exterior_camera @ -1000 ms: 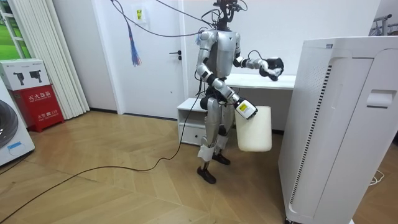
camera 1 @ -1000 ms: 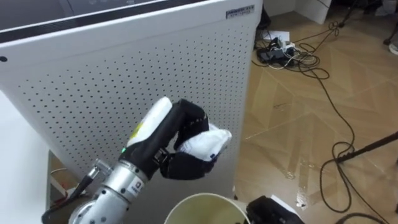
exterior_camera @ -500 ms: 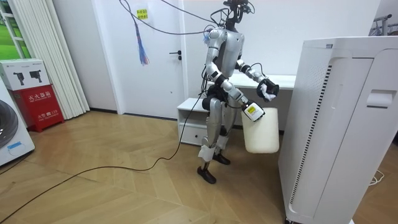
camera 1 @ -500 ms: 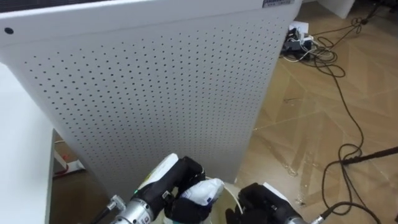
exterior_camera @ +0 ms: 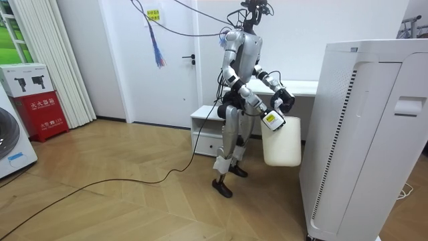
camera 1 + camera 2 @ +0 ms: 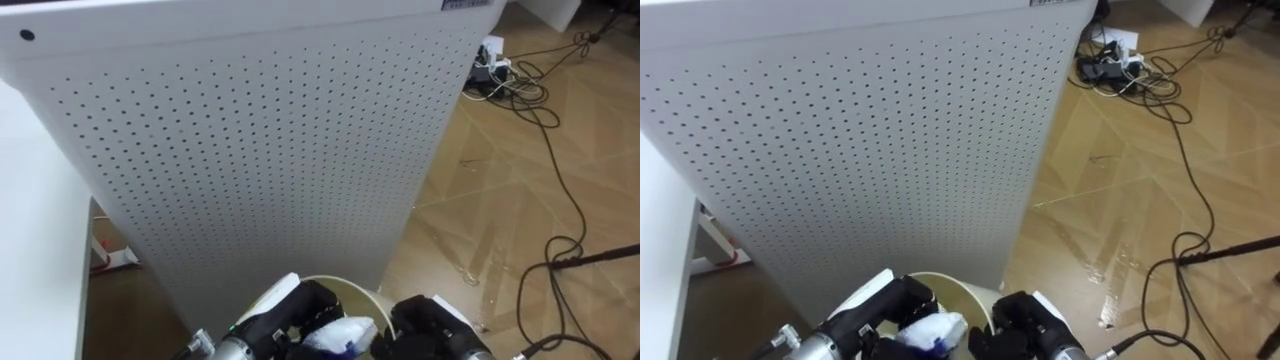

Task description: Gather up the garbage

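My left hand (image 6: 300,312) is curled round a crumpled white wad of garbage (image 6: 342,333) right at the mouth of a cream bin (image 6: 362,294). My right hand (image 6: 432,322) grips the bin's rim on the right side. In the room view the bin (image 5: 282,142) hangs from my right hand (image 5: 272,120) at hip height, and my left hand (image 5: 285,100) is just above its opening. The right eye view has the same garbage (image 6: 926,334) in the left hand (image 6: 895,308) over the bin's rim (image 6: 962,291).
A tall white perforated appliance (image 6: 260,150) stands straight ahead, close to the bin. A white table (image 6: 35,250) lies on my left. Cables and a power strip (image 6: 500,75) trail over the wooden floor at the right. A low white cabinet (image 5: 206,127) is behind me.
My left hand has come down from chest height with the garbage to the bin's mouth. The bin stays in my right hand; the eye view has tipped towards the appliance.
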Robot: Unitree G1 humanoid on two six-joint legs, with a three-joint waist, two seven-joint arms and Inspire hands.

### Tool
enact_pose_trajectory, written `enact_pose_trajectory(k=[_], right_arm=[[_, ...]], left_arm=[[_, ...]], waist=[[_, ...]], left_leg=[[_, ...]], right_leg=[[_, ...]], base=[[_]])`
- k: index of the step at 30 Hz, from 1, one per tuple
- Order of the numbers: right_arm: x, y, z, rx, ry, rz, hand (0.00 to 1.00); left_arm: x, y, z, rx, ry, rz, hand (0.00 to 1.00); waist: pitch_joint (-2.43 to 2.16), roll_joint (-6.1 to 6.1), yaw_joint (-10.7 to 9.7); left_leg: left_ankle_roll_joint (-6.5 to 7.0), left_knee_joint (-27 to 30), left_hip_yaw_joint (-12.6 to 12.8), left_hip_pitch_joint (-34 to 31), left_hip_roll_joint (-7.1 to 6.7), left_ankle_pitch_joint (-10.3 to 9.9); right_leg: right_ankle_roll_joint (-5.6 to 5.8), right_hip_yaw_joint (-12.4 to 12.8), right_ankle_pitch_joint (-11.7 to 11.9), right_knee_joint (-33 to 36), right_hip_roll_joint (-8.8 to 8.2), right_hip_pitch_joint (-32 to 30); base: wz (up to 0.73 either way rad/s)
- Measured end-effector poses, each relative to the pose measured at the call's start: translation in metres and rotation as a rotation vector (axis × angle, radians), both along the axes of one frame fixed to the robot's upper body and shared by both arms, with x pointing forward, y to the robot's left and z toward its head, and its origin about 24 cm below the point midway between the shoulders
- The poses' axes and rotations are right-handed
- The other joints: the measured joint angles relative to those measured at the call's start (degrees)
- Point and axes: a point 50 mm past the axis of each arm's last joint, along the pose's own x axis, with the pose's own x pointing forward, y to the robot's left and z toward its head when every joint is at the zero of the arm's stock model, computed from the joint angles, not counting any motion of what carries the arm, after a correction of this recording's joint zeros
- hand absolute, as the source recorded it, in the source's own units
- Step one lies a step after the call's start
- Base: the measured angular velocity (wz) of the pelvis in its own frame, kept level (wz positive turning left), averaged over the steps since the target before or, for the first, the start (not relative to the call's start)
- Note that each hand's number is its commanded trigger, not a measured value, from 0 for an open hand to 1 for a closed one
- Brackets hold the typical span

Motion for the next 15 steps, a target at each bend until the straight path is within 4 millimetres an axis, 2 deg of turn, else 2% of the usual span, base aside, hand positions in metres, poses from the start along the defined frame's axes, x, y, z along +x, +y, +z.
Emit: enact_pose_trajectory(k=[15], right_arm=[[-0.0005, -0.0004, -0.0008, 0.0, 0.003, -0.001, 1.0]], left_arm=[[-0.0045, 0.0004, -0.0084, 0.013, 0.052, -0.024, 0.0]], waist=[[0.0, 0.03, 0.0]], left_leg=[[0.21, 0.4, 0.1, 0.0, -0.41, 0.2]], right_leg=[[0.01, 0.1, 0.0, 0.0, -0.31, 0.1]], base=[[0.0]])
